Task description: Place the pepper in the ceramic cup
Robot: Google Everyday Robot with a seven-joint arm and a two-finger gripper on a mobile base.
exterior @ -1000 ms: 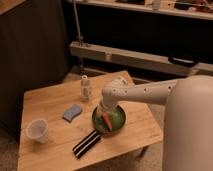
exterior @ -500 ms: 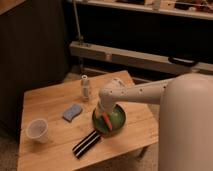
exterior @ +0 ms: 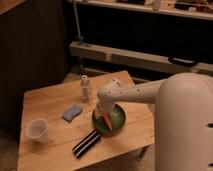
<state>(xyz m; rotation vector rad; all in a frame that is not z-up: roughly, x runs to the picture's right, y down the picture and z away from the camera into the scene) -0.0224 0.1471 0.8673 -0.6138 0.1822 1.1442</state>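
Observation:
The pepper [exterior: 107, 120] is a small orange-red tapered piece lying in the green pan [exterior: 119, 121] near the table's middle. My gripper [exterior: 104, 113] points down into the pan, right over the pepper's upper end and hiding part of it. The ceramic cup [exterior: 37, 130] is pale, round and handleless. It stands upright near the table's front left corner, well to the left of the gripper and apart from everything else.
A small white shaker [exterior: 85, 87] stands at the back of the wooden table [exterior: 50, 102]. A blue sponge [exterior: 72, 111] lies between the cup and the pan. The pan's black striped handle points to the front left. My white arm [exterior: 145, 94] reaches in from the right.

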